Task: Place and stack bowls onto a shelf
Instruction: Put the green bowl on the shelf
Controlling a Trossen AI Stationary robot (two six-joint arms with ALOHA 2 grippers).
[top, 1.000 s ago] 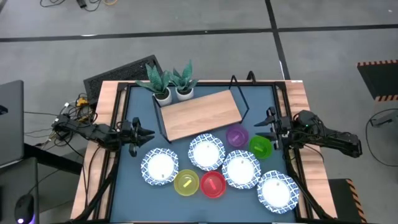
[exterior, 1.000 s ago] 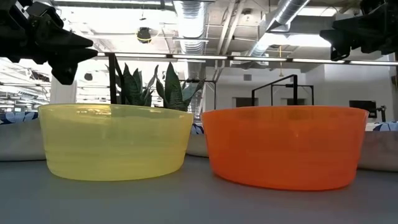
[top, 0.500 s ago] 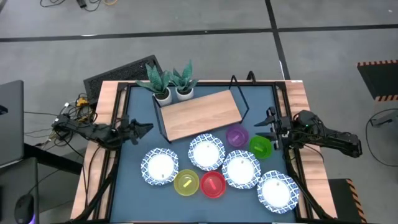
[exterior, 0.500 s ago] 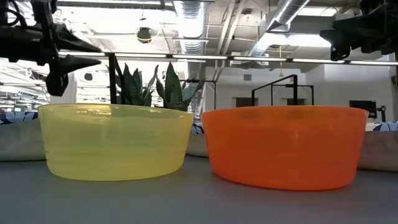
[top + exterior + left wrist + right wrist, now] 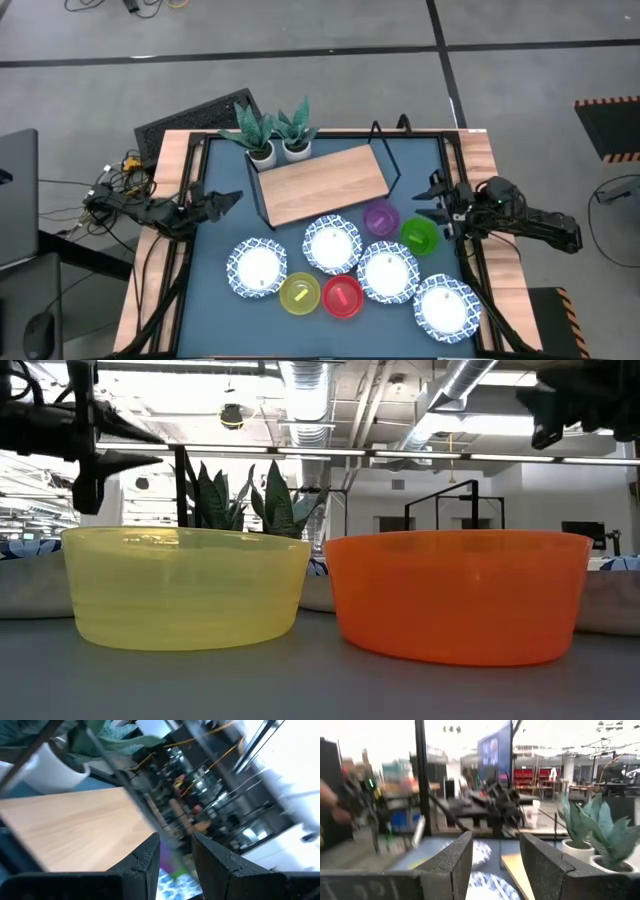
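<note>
Left gripper [image 5: 226, 200] at the tabletop's [image 5: 215, 300] 9 o'clock edge, raised off the surface, fingers parted by a narrow gap, nothing held. Shelf [image 5: 322, 184] just off toward 3 o'clock from it, not touching; nearest patterned bowl [image 5: 257, 268] down toward 5 o'clock, apart. Left wrist view: wooden shelf board [image 5: 75, 825] ahead of the two dark fingers [image 5: 142, 860], a white plant pot [image 5: 50, 767] beyond it.

Right gripper [image 5: 430, 202] at the 3 o'clock edge, also in the air, fingers part open, empty. Green bowl [image 5: 419, 235] just below it toward 7 o'clock, near; purple bowl [image 5: 380, 218] toward 8 o'clock, beside the green one. Shelf toward 10 o'clock from this gripper, its black wire frame [image 5: 388, 150] closest.

Farther out, along the front of the tabletop: patterned bowl [image 5: 331, 243] in the middle, just under the shelf's front edge; another [image 5: 388, 272] toward 4 o'clock from it; a fourth [image 5: 446, 305] near the 5 o'clock corner. Yellow bowl [image 5: 299, 293] and red bowl [image 5: 342, 296] side by side at 6 o'clock, large in the low view as yellow [image 5: 185, 585] and orange-red [image 5: 460, 595]. Shelf bare on top. Two potted plants [image 5: 275, 135] at 12 o'clock, touching the shelf's back edge.
</note>
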